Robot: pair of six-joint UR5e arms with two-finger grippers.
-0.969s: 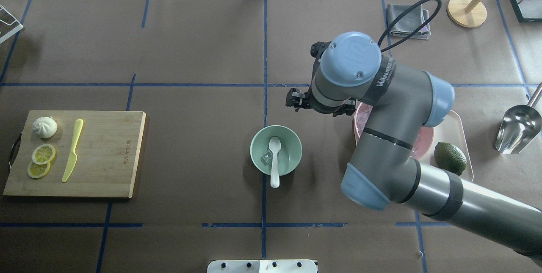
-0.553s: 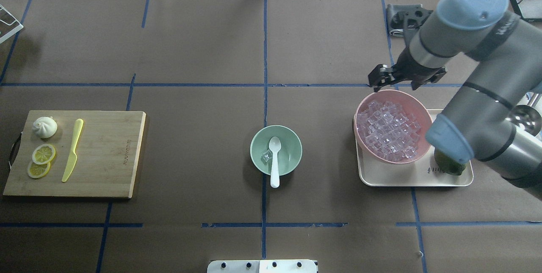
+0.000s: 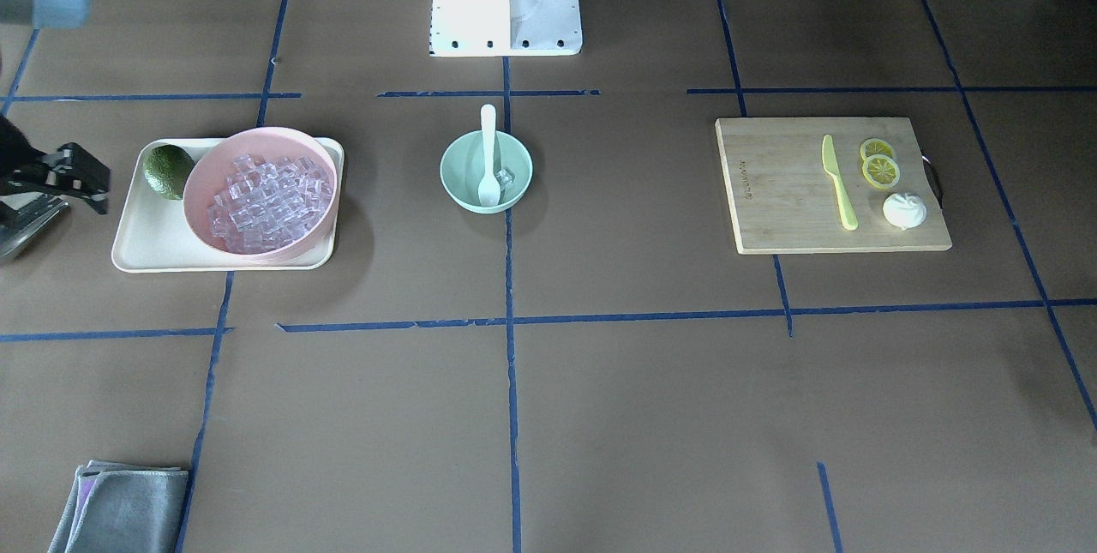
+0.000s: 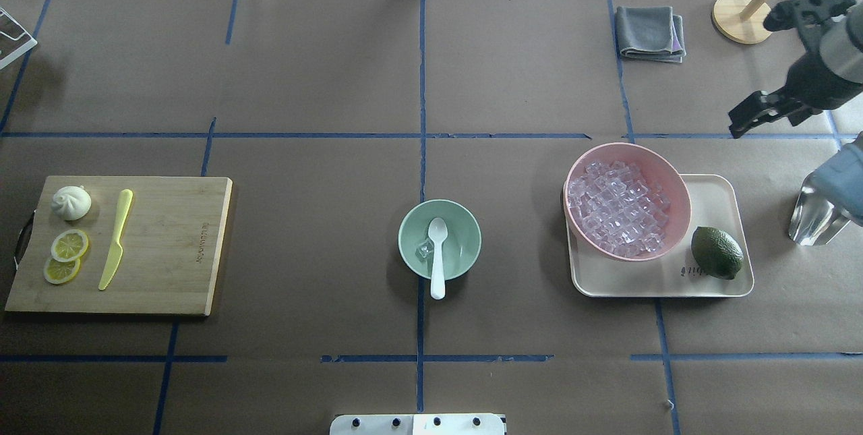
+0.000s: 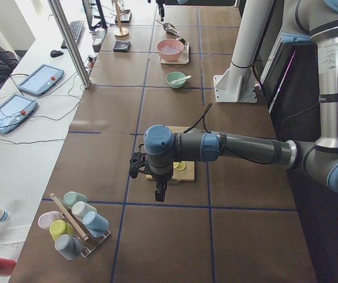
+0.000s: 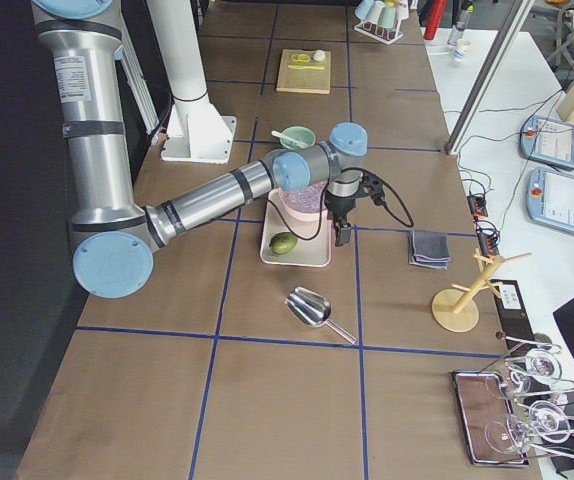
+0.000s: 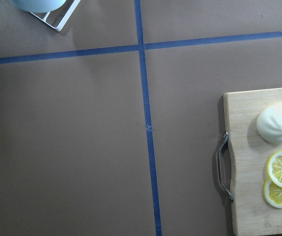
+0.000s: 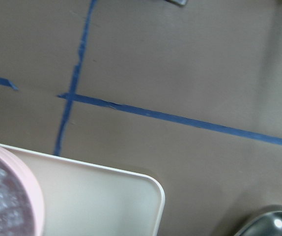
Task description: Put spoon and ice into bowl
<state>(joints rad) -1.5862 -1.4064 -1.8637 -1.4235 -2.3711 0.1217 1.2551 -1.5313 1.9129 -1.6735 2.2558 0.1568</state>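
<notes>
Wood cutting board (image 4: pixel 168 246) beside left gripper (image 5: pixel 159 197), which is spread open | mint bowl (image 4: pixel 466 233) holds spoon (image 4: pixel 437 256) and one ice cube (image 4: pixel 425 250), well left of right gripper (image 4: pixel 770 116) | pink bowl (image 4: pixel 627 146) between them | right gripper spread, empty

Brown paper covers the tabletop (image 4: pixel 323 57), gridded with blue tape lines (image 4: pixel 422 71); a white desk (image 5: pixel 22 153) stands alongside.
</notes>
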